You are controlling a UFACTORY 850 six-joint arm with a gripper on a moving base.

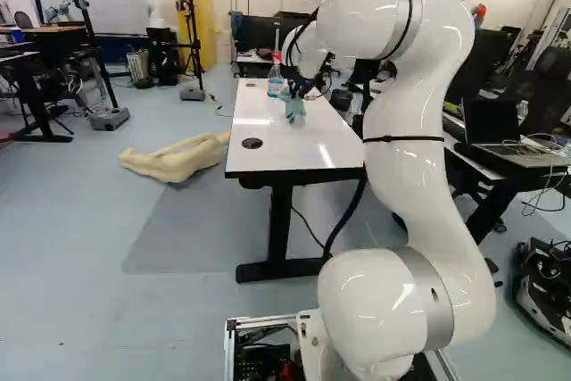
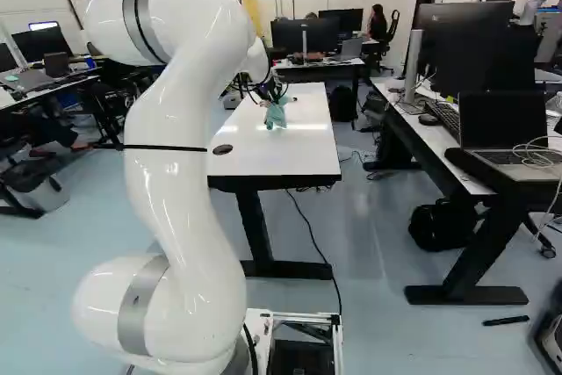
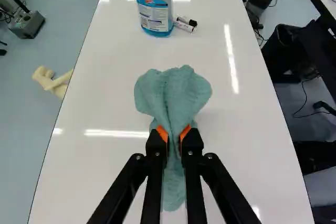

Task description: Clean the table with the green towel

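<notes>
Over the white table (image 3: 121, 177) the tool (image 2: 273, 98) has the green towel (image 3: 173, 92) pinched between its orange pads (image 3: 185, 132), fingers mostly closed, just bunched cloth in the gap, and there's a spray bottle (image 3: 154, 13) plus a couple of markers (image 3: 184, 25) sitting ahead of it

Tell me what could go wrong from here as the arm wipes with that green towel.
Wiping straight ahead could topple the spray bottle standing there. The markers lying beside it might get swept along, perhaps off the table. And the gripper pinches only a bunched fold of the towel, so the cloth might slip loose or wipe unevenly.
</notes>
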